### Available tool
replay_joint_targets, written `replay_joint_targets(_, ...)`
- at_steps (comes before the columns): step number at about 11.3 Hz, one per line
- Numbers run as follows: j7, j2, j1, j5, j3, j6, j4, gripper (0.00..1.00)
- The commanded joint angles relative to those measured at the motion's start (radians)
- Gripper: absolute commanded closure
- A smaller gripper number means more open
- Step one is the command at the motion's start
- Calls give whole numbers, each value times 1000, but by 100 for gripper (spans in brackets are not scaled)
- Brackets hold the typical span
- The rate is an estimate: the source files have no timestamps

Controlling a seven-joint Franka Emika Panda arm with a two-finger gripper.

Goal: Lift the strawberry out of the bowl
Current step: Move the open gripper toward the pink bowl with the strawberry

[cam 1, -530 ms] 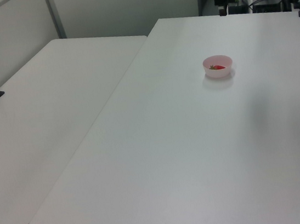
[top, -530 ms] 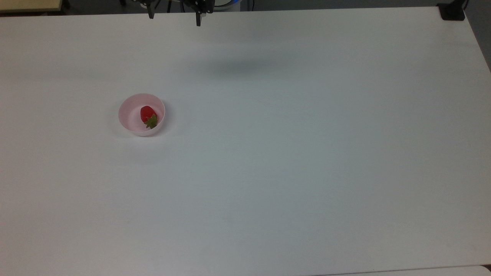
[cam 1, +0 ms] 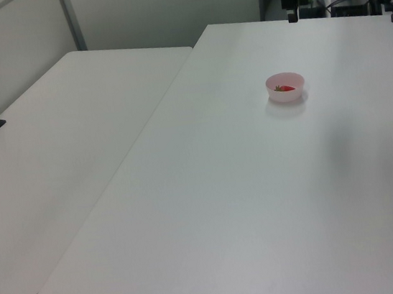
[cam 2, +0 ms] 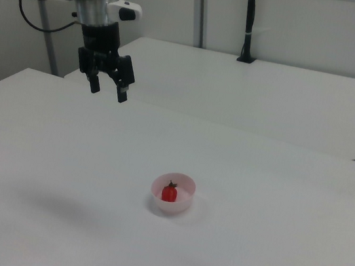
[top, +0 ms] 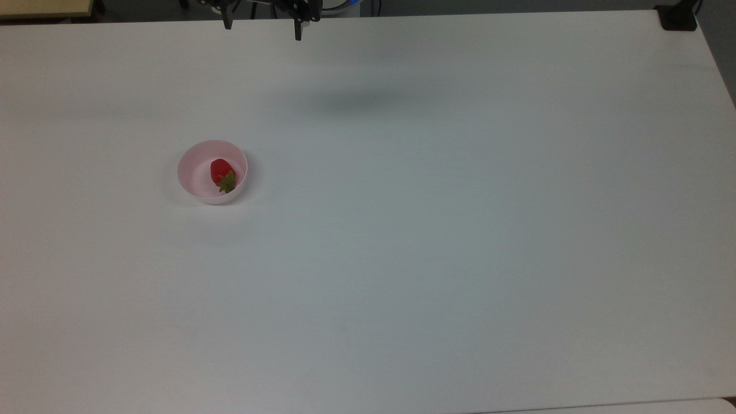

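The strawberry [top: 221,172] lies inside the pale pink bowl [top: 195,172], which stands on the white table [top: 437,230], towards the top view's left. In the right view the strawberry [cam 2: 169,192] shows red against the bowl's [cam 2: 183,185] inner wall, green cap upward. In the left view the bowl [cam 1: 285,86] sits on the far part of the table.

The gripper [cam 2: 108,92] hangs high above the table, well apart from the bowl and off to the right view's left and far side; its jaws are spread wide with nothing between them. In the top view the gripper [top: 263,31] shows at the far edge, its dark shadow on the table nearby.

Against half a second ago, the bowl and strawberry lie just where they were. The gripper has barely shifted; in the top view its fingertips sit almost at the same spot, jaws equally wide.
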Motion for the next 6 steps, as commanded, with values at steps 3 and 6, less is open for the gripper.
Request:
replay_joint_targets(3, -6, -20, 10, -9, -11, 3, -25, 0)
replay_joint_targets(6, -151, 9, -51, -3, -11, 46, -27, 0)
